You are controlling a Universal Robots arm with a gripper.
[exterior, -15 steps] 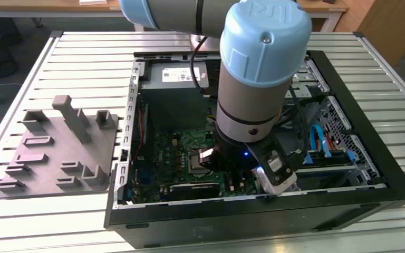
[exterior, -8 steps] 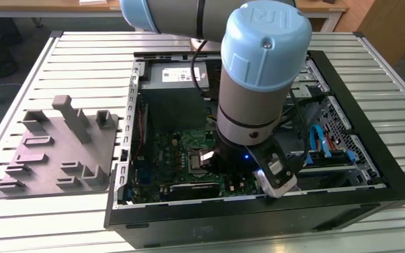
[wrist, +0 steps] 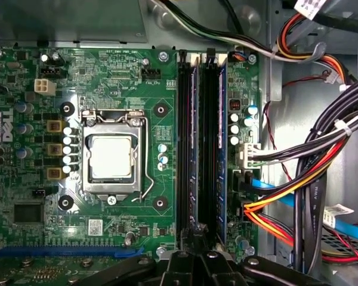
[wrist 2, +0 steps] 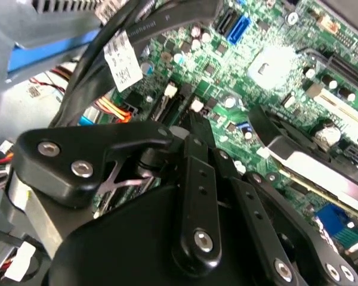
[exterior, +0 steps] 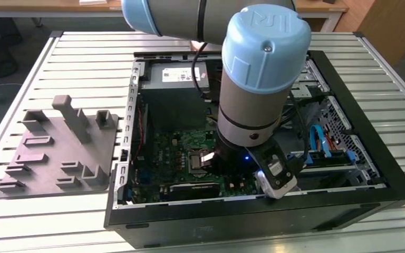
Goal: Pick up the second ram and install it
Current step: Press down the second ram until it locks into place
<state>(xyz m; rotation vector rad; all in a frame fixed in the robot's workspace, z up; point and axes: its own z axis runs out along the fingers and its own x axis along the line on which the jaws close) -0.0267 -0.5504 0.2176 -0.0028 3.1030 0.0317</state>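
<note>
The second ram [wrist: 188, 143] is a long dark stick standing edge-on in a memory slot on the green motherboard [wrist: 42, 250]. Another dark stick [wrist: 212, 137] sits in the slot beside it. In the first wrist view my gripper [wrist: 194, 233] is at one end of the second ram, its black fingers drawn together with no gap and nothing visibly held. Whether the tips press on the stick is hidden. The second wrist view shows the gripper [wrist 2: 188, 128] from behind, low over the board. In the exterior view the arm [exterior: 259, 79] reaches down into the open computer case [exterior: 371, 174].
A CPU socket [wrist: 110, 158] lies beside the memory slots. Bundled power cables [wrist: 322, 179] run along the other side of the slots. A grey plastic tray [exterior: 55, 153] with raised blocks sits on the slatted table [exterior: 83, 52], at the exterior view's left of the case.
</note>
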